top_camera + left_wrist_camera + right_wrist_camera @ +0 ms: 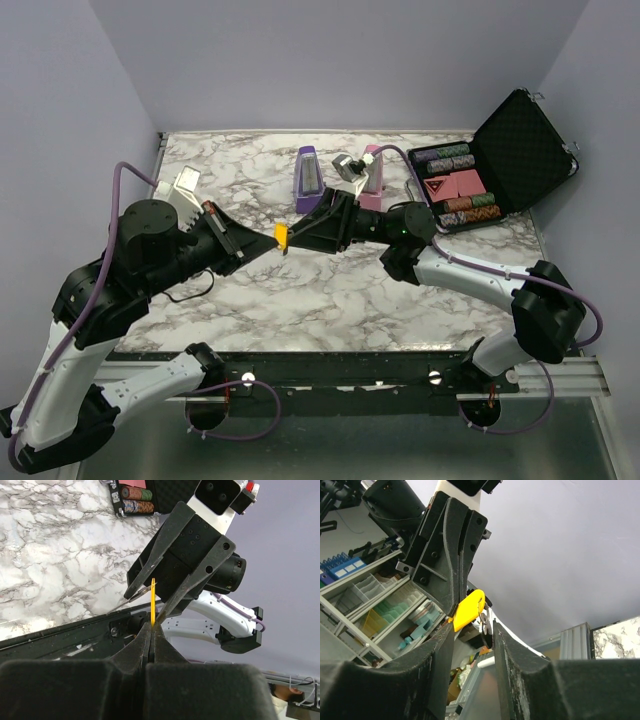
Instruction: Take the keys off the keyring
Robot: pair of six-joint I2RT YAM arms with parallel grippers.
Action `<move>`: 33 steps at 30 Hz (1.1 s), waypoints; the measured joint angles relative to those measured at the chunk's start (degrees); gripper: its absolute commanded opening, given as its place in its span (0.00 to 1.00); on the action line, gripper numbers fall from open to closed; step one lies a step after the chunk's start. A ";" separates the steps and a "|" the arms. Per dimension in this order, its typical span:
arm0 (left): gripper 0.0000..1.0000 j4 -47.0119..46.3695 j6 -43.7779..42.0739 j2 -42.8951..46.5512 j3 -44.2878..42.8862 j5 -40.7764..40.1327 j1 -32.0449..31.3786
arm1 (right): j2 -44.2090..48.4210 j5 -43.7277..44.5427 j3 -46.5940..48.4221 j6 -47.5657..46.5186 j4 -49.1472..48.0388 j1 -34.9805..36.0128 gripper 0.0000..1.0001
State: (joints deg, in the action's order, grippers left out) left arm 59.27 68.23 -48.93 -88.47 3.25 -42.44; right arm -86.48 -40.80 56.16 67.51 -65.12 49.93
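**Keys held in mid-air between the two arms.** The keys [468,611] hang above the marble table [330,290], roughly midway between the arms. We see a bright yellow flat part with a rounded end. Just beside it is a small piece of silvery metal, partly behind one finger.

From the left wrist the yellow part shows edge-on, as a thin upright sliver. A slim silver blade slants off to its left.

The left gripper [152,630] has its jaws pressed together on one edge of the yellow part. The right gripper [470,637] has its jaws apart, one finger on either side of the yellow part. We cannot tell whether either finger touches it.

Several things are hard to make out:
- We cannot pick out the ring itself or count the keys.
- From above, only a small yellow patch shows between the black fingertips.

Behind the arms stand two metronomes [308,172], one purple and one pink. To the right lies an open case [525,140] of poker chips [450,158], which is cut off in the left wrist view.
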 measured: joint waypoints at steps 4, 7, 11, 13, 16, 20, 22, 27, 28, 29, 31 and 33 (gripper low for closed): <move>0.00 0.00 0.11 0.28 0.26 0.00 0.00 | 0.02 0.02 0.00 -0.02 0.04 0.00 0.35; 0.00 0.00 0.17 0.44 0.31 0.00 0.00 | 0.00 0.02 0.00 -0.04 0.09 0.00 0.32; 0.00 -0.04 0.20 0.61 0.72 0.00 0.00 | 0.00 0.02 0.00 -0.07 0.28 0.00 0.29; 0.00 -0.02 0.20 0.72 0.90 -0.02 0.00 | 0.00 0.02 0.00 -0.07 0.48 0.00 0.26; 0.00 -0.07 0.17 0.92 1.25 0.00 0.07 | 0.00 0.02 0.00 -0.09 0.57 0.00 0.21; 0.00 -0.24 0.17 1.46 1.86 0.00 0.07 | 0.00 0.04 0.00 -0.28 1.14 0.00 0.17; 0.00 -0.33 0.17 1.79 2.25 0.00 0.07 | 0.02 0.02 0.00 -0.33 1.40 0.00 0.15; 0.00 -0.44 -0.09 2.32 2.84 0.00 0.07 | 0.02 0.02 0.00 -0.70 1.92 0.00 0.03; 0.00 -0.44 -0.26 2.40 2.91 0.02 0.07 | 0.02 0.02 0.00 -0.90 2.01 0.00 0.01; 0.00 -0.44 -0.39 2.47 2.99 0.02 0.07 | 0.00 0.00 0.00 -1.07 2.19 0.00 0.01; 0.00 -0.35 -0.76 2.60 3.13 0.00 0.07 | 0.02 0.00 0.00 -1.53 2.80 0.00 0.01; 0.00 -0.02 -1.18 2.71 3.21 0.00 0.07 | 0.02 0.00 0.00 -2.05 3.78 0.00 0.01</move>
State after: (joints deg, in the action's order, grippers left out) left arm 59.24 67.05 -46.22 -85.25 3.25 -42.37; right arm -86.46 -40.80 56.16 65.45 -61.34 49.93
